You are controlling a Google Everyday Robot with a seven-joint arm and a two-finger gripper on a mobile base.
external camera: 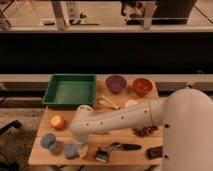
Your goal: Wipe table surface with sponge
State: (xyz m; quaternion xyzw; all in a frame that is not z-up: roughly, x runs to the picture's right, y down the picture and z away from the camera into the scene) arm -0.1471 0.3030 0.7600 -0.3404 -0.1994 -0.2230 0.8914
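The light-brown wooden table surface fills the lower middle of the camera view. The small blue sponge lies near its front left corner, just right of a round blue cup. My white arm reaches in from the right across the table. My gripper hangs down at the end of the arm, right beside the sponge's right edge. The arm hides the middle of the table.
A green tray stands at the back left. A purple bowl and an orange bowl stand at the back. An orange, a dark brush, a black block and dark grapes lie around the arm.
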